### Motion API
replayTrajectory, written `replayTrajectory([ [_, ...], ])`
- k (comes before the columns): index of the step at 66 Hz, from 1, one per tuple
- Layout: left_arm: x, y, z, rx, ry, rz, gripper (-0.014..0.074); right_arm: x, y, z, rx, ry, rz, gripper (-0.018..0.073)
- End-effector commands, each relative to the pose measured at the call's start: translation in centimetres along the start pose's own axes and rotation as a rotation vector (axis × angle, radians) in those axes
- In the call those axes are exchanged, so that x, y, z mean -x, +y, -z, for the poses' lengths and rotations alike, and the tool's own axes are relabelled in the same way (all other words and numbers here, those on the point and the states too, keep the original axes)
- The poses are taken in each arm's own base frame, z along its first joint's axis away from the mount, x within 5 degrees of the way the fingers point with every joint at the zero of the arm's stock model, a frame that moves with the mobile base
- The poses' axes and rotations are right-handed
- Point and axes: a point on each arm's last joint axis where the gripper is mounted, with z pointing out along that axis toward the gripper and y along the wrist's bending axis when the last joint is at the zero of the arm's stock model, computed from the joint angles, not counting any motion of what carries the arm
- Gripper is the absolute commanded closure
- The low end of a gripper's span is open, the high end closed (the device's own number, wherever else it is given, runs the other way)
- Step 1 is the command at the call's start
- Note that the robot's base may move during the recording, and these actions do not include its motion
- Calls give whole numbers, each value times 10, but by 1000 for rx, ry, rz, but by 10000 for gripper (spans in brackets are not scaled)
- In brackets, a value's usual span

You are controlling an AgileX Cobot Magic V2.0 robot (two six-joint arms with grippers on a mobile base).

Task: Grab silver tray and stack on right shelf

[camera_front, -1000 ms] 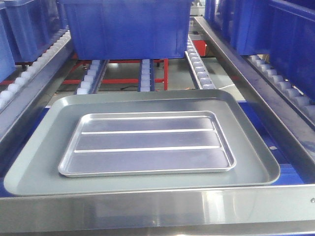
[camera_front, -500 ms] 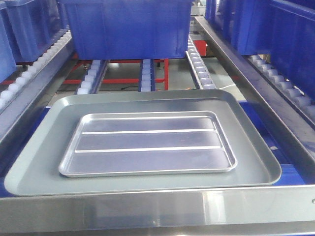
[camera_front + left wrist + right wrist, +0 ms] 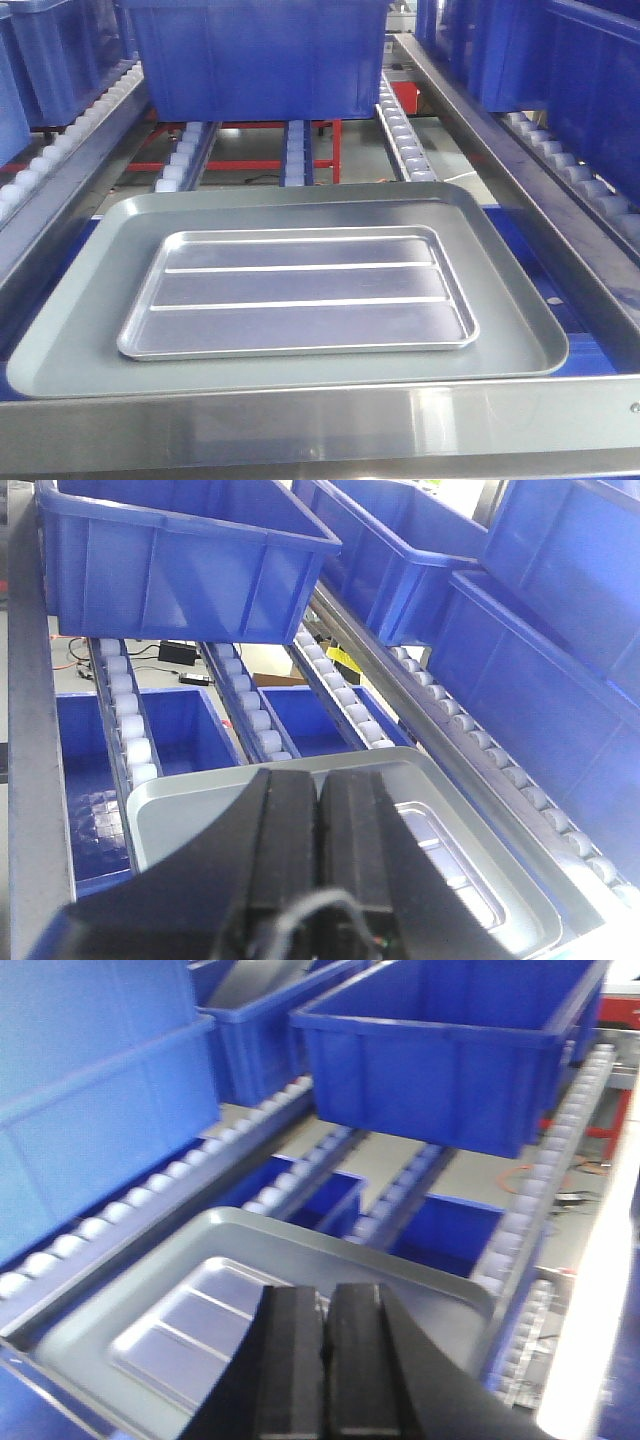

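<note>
Front view: silver tray (image 3: 298, 292) lies flat inside grey tray (image 3: 80, 330), roughly centred, both ridges visible. Grey tray sits on the roller lanes (image 3: 403, 135) behind the shiny front lip (image 3: 320, 425); its near rim is in full view just above the lip. Blue bin (image 3: 255, 55) stands further up the lanes, top cropped. No arm visible in this view.

Left wrist view: left gripper (image 3: 320, 825) fingers pressed together, nothing between them, above the grey tray's edge. It hides most of the silver tray; only a sliver shows at right.

Right wrist view: right gripper (image 3: 325, 1345) likewise closed and empty, over the tray's near side. Picture blurred; silver tray's right part hidden behind the fingers.
</note>
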Motion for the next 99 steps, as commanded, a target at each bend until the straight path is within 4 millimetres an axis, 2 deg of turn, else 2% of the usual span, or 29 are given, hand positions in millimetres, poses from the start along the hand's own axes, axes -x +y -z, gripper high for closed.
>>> replayTrajectory([
  [1,17,-3,2,-23,-106,0,697,7,-3,11,-35,-95,81,502],
  [6,17,-3,2,-23,-106,0,697,-3,-9,22,-131,-128,116,502],
  [11,17,-3,2,-23,-106,0,697,-14,-15,31,-235,-169,77,502],
  [20,17,-3,2,-23,-106,0,697,-39,-24,36,-406,-219,19,502],
  [33,17,-3,2,-23,-106,0,697,-71,-29,39,-498,-326,38,502],
  [38,17,-3,2,-23,-106,0,697,-82,-30,40,-502,-298,30,502],
  [99,15,-2,1,-16,-110,-24,697,-83,-29,41,-504,-291,28,502],
])
